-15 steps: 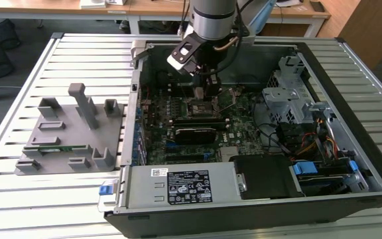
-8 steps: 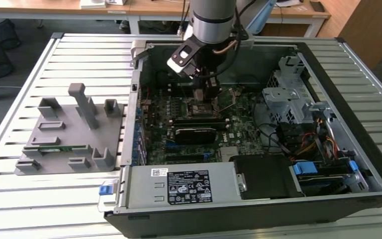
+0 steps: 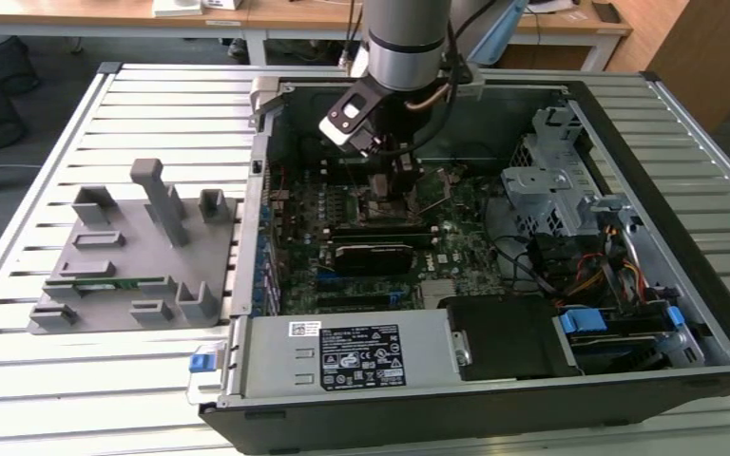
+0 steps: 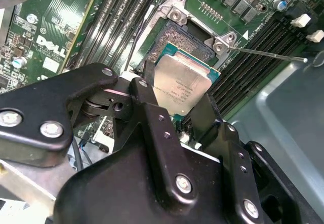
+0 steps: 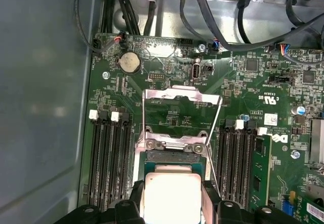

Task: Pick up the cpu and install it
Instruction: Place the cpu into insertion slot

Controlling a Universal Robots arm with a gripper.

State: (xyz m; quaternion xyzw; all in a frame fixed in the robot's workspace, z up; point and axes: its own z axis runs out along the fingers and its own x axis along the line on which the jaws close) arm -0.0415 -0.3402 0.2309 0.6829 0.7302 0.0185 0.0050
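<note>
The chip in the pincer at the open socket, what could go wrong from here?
1. The chip sits between the fingers of the pincer, with the bare contacts of the socket showing past its edge. Lowered tilted or off-centre, it might bend them.
2. The thin lever sticks out beside the socket and could snag the pincer.
3. The open hinged plate lies close by. A knock might swing it onto the chip.

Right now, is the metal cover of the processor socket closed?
No, in the first wrist view the metal cover lies flipped open beyond the socket, not down over it.
</note>
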